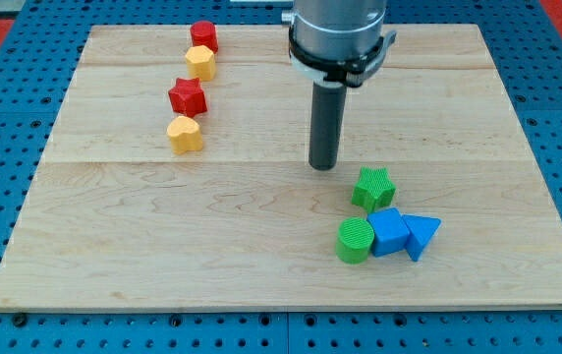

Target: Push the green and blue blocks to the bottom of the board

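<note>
Where arm exits frame, my tip point(322, 165) near green star point(372, 188)

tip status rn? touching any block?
My tip: no gripper, holding nothing. It sits just up-left of the green star block, a small gap between them, no contact visible.

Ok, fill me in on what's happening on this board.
The arm's rod is pushing blocks on a wooden board. My tip sits just up and left of the green star, not touching it. Below the star, the green cylinder, blue cube and blue triangle cluster near the view's bottom right. Two red and two yellow blocks stay at the upper left.
</note>
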Action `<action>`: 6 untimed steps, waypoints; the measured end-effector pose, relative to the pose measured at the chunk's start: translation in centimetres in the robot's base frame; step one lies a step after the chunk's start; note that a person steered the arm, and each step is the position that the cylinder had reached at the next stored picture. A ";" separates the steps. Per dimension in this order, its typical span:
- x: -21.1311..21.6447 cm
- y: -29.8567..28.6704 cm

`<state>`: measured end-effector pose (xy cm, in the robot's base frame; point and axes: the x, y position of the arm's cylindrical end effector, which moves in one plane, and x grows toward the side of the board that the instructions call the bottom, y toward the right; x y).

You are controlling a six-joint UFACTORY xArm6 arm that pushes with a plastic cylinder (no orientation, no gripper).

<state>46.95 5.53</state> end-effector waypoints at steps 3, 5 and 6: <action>-2.7 8.7; -1.8 8.1; -11.3 5.1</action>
<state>35.68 10.61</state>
